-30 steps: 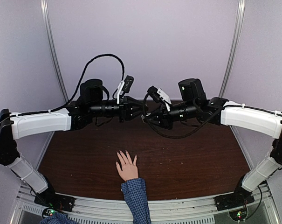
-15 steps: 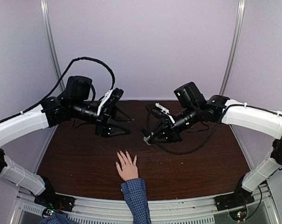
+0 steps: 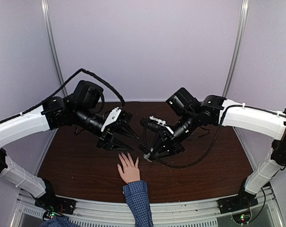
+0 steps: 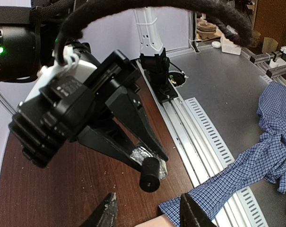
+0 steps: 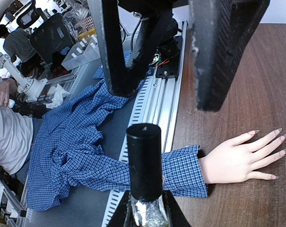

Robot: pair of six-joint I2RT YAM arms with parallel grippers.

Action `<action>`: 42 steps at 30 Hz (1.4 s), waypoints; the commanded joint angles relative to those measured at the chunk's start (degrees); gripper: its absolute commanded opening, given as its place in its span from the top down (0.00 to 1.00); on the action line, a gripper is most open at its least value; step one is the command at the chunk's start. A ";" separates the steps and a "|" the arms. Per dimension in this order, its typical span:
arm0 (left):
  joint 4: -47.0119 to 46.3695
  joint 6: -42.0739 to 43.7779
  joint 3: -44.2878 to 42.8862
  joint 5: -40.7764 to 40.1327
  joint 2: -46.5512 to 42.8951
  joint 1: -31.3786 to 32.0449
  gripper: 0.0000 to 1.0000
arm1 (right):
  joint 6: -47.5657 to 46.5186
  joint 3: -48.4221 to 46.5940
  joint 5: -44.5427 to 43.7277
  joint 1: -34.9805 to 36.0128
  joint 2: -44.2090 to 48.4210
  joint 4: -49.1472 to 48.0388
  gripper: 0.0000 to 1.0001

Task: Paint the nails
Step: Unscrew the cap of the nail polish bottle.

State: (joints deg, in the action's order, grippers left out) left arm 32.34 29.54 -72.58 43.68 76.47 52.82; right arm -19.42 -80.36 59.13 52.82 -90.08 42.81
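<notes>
Right end effector (image 5: 145,213) is clamped on the glass body of the small polish bottle (image 4: 147,166). It presents the black cap (image 5: 143,161) toward the left end effector (image 4: 149,212), whose jaws stand parted with nothing between them, just short of the cap. Both hang well above the dark counter (image 3: 204,175), just beyond the fingertips of the hand (image 5: 235,161). That hand lies flat with its fingers spread and its blue checked cuff (image 5: 180,171) at the near edge. The nails (image 5: 278,130) face up at the far ends of those fingers; whether any carries polish I cannot tell.

The cap is on, so opening the bottle looks like the step in hand. The likeliest failure is a misaligned close. If the left jaws catch the cap off-centre, they could lever the bottle in the right grip and twist it loose, dropping it onto the fingers below. A cap that comes away abruptly could fling polish onto skin, cuff or counter. With both arms crowded this near the hand, a large downward drift could bring a jaw onto the fingers.
</notes>
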 commanded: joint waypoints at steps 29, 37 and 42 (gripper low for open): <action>1.38 5.09 -3.46 -5.32 4.32 5.80 0.87 | -0.54 -3.58 1.74 1.21 -2.23 1.93 1.00; 1.25 3.03 -3.74 -6.53 4.78 5.81 1.00 | -0.86 -3.71 -1.73 1.18 -1.32 1.75 1.00; 0.73 1.00 -3.98 -7.47 5.25 5.73 1.00 | -0.68 -2.80 -6.35 1.20 0.60 0.15 1.00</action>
State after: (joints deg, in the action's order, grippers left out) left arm 34.57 33.34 -74.72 37.36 80.60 58.24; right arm -19.81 -82.00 57.28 53.71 -92.05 45.74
